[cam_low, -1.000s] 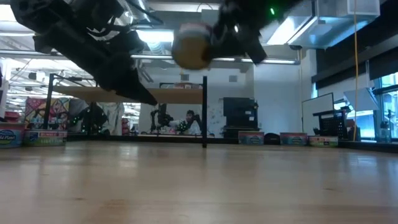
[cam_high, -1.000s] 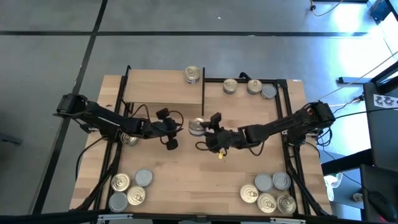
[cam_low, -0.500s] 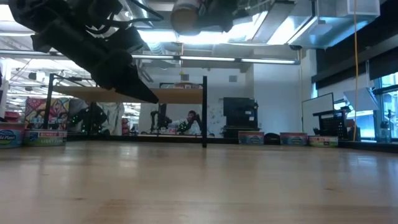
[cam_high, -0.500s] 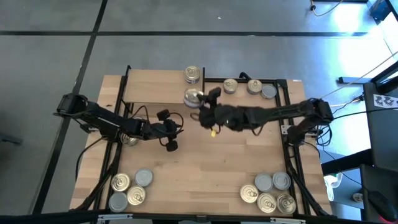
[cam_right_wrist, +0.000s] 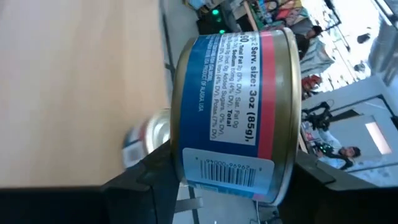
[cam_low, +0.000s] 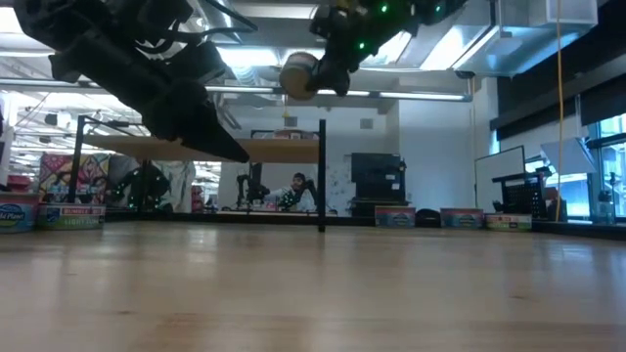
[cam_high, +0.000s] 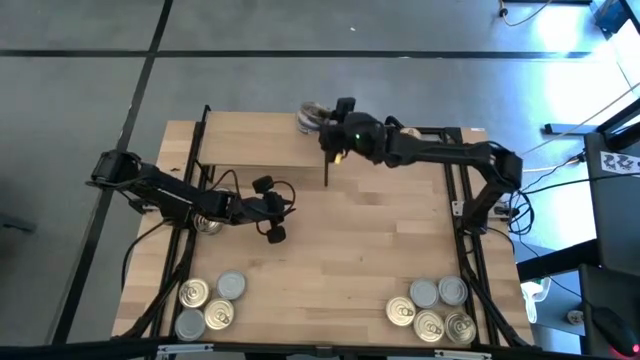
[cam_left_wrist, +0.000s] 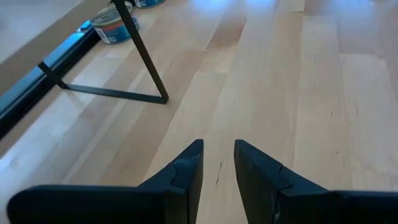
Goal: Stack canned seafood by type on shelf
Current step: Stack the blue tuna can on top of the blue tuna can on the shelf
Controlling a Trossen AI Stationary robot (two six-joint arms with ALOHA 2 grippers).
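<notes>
Right fingers [cam_right_wrist: 155,180] are clamping a blue-labelled tin [cam_right_wrist: 233,112] across its two flat ends, so the tin is riding flat-side down, its round axis roughly upright rather than level. Right gripper [cam_high: 322,117] is hanging over the shelf [cam_high: 260,140] at its far right corner, and a second tin [cam_right_wrist: 149,140] is sitting on the board just beyond the held one. Judgement: the tin needs centring over that seated tin before release. Left gripper [cam_left_wrist: 217,165] is idling low over the surface [cam_high: 330,250], fingers a narrow gap apart, holding nothing, well away from the shelf corner. Right arm is clearly the nearer one.
</notes>
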